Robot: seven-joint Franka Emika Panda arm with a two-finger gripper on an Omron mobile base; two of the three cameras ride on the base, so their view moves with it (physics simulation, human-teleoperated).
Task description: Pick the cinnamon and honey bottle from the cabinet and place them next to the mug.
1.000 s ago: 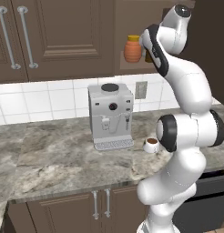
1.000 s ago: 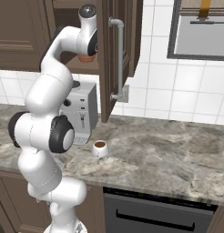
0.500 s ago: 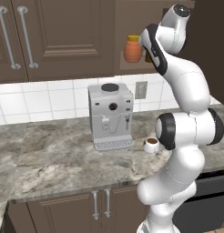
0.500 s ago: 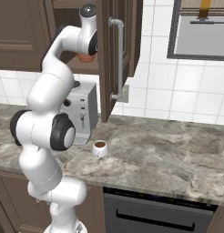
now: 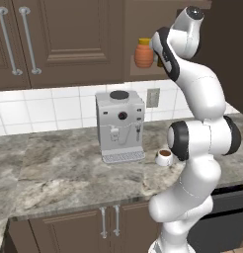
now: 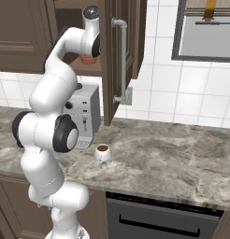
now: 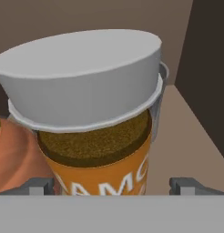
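Note:
The cinnamon [image 7: 102, 150], a jar with a grey lid and orange label, sits close in the hand view, between my gripper's [image 7: 113, 184] two fingertips. The gripper is open, with the left tip beside the jar and the right tip a little apart from it. The honey bottle [image 7: 13, 154] stands just left of the jar on the shelf of the cabinet [image 5: 69, 39]. In the left base view the honey bottle [image 5: 143, 53] shows in the niche beside my wrist. The mug [image 5: 164, 156] [image 6: 103, 152], white with brown liquid, rests on the counter below.
A grey coffee machine [image 5: 121, 126] [image 6: 84, 116] stands on the marble counter [image 5: 59, 173] left of the mug. The open cabinet door [image 6: 119, 56] with its long silver handle juts out right of my arm. A dark oven front [image 6: 159, 219] sits under the counter.
Almost nothing differs; the arm's upper end has crept very slightly toward the niche.

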